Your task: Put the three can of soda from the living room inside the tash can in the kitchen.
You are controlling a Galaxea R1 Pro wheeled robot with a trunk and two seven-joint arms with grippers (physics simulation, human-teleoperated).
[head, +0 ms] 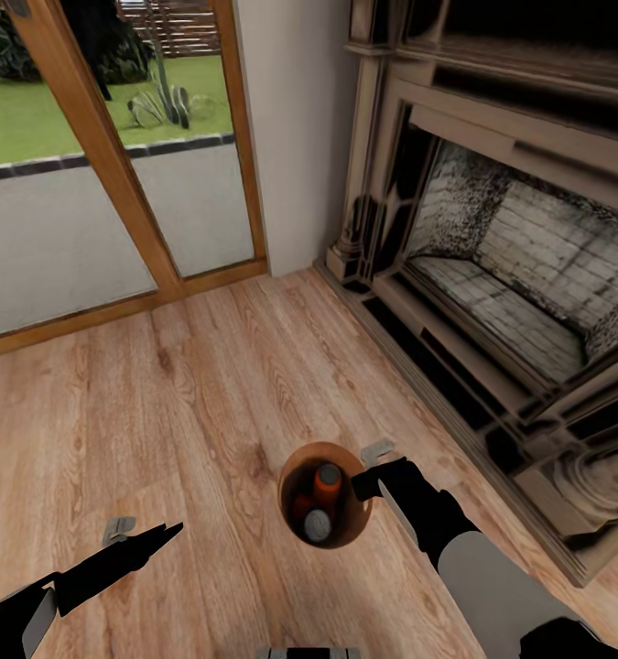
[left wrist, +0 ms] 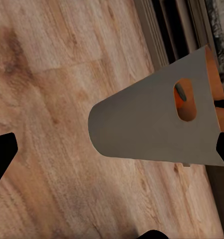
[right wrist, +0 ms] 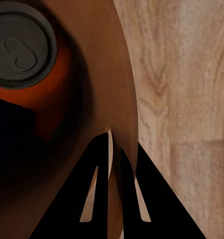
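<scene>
Your round copper-brown trash can (head: 338, 540) hangs over the light wood plank floor (head: 189, 403), just in front of the stone-framed brick fireplace (head: 510, 275), and your right gripper (head: 362, 483) has its black fingers pinched onto the bin's rim on the side nearest the hearth. In the right wrist view you can see the thin wall of the bin (right wrist: 104, 74) running between the two dark fingers (right wrist: 152, 199), one inside the mouth and one outside, so that gripper is clamped on the rim.

Look into the dark inside of the bin from the head view: two orange soda cans (head: 326, 483) sit there, the farther one showing its orange body, the nearer one (head: 317, 523) showing a round grey top. Your right wrist camera catches one grey can top (right wrist: 20, 42) with orange below it, close against the bin's inner wall.

From the left wrist view the bin shows as a grey tapered shell (left wrist: 152, 124) with an oval slot in its side, orange visible through it.

Your left gripper (head: 167, 534) hovers low over the planks, well apart from the bin. Its black fingers (left wrist: 2, 154) stand spread at opposite edges of the left wrist view with nothing between them.

A wood-framed glass door (head: 116, 156) stands beyond, with lawn outside.
</scene>
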